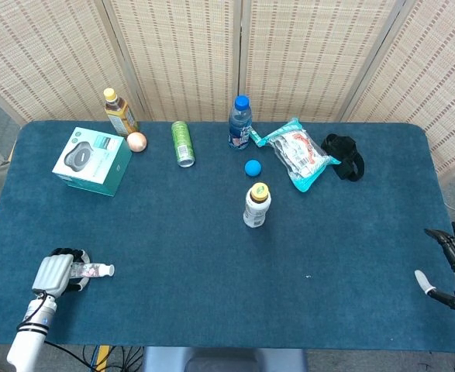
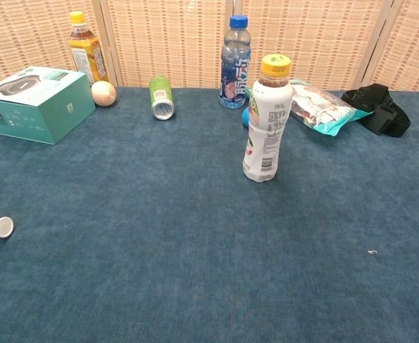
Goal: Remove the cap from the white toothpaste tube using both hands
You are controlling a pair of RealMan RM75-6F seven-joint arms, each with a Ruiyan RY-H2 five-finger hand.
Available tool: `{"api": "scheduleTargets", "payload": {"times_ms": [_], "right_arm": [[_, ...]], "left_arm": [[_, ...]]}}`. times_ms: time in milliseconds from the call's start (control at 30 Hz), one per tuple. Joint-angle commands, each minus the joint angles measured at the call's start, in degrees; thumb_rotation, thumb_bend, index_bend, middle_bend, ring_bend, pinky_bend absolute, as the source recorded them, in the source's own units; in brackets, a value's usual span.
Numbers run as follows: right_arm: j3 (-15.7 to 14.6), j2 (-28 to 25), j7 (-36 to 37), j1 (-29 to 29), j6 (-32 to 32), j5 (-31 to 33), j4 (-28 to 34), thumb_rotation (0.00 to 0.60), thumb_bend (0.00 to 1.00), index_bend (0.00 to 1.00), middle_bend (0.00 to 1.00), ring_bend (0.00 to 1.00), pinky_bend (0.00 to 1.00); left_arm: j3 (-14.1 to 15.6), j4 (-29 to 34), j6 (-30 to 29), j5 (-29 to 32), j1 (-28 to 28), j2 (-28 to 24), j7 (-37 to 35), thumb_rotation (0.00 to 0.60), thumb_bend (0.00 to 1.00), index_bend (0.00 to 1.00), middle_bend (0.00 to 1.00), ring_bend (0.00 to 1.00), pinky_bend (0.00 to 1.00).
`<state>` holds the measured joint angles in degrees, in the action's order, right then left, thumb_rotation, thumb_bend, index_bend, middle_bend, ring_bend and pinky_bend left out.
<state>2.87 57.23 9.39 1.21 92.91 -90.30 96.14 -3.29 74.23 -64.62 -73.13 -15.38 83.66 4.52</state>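
Head view: left hand (image 1: 54, 274) fingers hold toothpaste tube (image 1: 92, 270); right hand (image 1: 453, 273) fingers spread; labels unreadable.

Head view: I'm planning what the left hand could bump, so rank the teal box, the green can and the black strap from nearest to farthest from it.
From the left hand:
1. teal box, back left.
2. green can, lying near the back, left of centre.
3. black strap, back right.
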Motion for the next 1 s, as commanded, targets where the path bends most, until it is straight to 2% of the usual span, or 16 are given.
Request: {"api": "scheduleTargets", "payload": {"times_ms": [33,167,533,767,1000], "right_arm": [[0.02,-0.05,-0.14,0.05,0.02,0.06,0.09,0.6,0.21,0.21,0.26,0.12,0.23],[0.08,-0.09,-0.54,0.0,-0.08,0.07,0.36,0.6,0.21,0.21,0.26,0.12,0.23],[0.2,-0.54,-0.97,-1.76,-1.14,-2.7,1.31,0.6,0.21,0.21,0.26,0.12,0.23],[0.34,-2.48,-0.17,-5.6,-2.87,-9.09,3.19,0.6,0.21,0.23,0.26,0.12,0.23],[1.98,-3.46,-0.25,-12.66,-7.01,-16.23,6.51,0.6,0.21,0.25,0.28,0.12,0.23]], "left_arm": [[-0.15,-1.15,-1.22,-1.18,0.04,0.73,-1.38,0.6,0.28,0.47,0.48,0.33,0.2],[-0.35,-2.75,-2.38,-2.55,0.0,1.27,-3.63,0.6,0.32,0.52,0.56,0.41,0.23],[-0.28,-2.03,-5.28,-9.34,-1.92,-2.24,-9.72,0.6,0.36,0.55,0.6,0.43,0.25],[-0.55,5.15,-3.71,-13.91,-5.93,-8.94,-10.82,0.6,0.36,0.56,0.62,0.44,0.29],[-1.66,13.28,0.91,-16.05,-10.97,-16.2,-14.58,0.6,0.38,0.56,0.64,0.44,0.31]]}}
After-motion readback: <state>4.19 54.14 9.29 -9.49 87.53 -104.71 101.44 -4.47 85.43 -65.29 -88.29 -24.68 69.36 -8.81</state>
